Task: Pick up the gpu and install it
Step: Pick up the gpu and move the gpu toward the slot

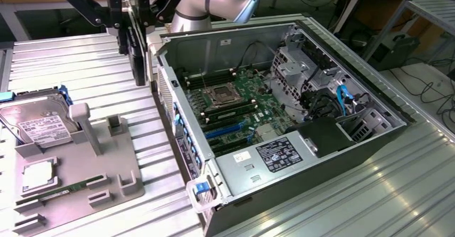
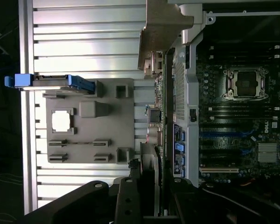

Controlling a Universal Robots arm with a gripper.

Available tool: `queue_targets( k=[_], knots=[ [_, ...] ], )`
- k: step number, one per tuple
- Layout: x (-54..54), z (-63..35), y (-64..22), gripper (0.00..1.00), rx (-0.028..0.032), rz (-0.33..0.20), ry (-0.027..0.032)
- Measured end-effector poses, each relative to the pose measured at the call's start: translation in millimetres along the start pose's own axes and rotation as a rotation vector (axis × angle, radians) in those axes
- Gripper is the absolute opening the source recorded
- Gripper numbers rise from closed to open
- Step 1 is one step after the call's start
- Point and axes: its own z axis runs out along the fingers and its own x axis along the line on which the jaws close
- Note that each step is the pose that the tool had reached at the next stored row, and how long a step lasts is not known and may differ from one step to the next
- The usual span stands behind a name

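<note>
Carrying is the step in hand, by my judgement: the gripper (image 1: 135,41) is clamped on the gpu (image 1: 140,66), which hangs on edge in the air, clear of the ribbed metal table (image 1: 78,66). In the exterior view the card sits at the upper left of the scene, just outside the left wall of the open computer case (image 1: 299,205) and beyond the far end of the grey fixture tray (image 1: 131,162). The wrist view shows the same card edge-on, running out from between the fingers, with its metal bracket (image 2: 164,28) at the end away from the gripper and the case wall just beside it.

A hard drive (image 1: 39,122) and a green memory stick (image 1: 64,190) lie on the tray at the exterior view's left, well apart from the card.

Installation is not yet done. The motherboard (image 1: 242,96) lies on the case floor, and its blue expansion slots (image 1: 226,129) near the left wall look bare.

As I read it, the next move calls for lifting the card over that wall. Its lower edge must line up along one slot, with the bracket toward the case's rear openings. It also needs a firm hold, since so thin a card could pivot between the fingers.
</note>
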Motion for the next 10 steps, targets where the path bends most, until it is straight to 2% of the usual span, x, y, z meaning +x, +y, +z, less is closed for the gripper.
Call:
queue_targets(
  k=[10],
  knots=[
    [-10.8,-0.4,0.1,0.27,0.0000,0.000,0.0000]
  ],
)
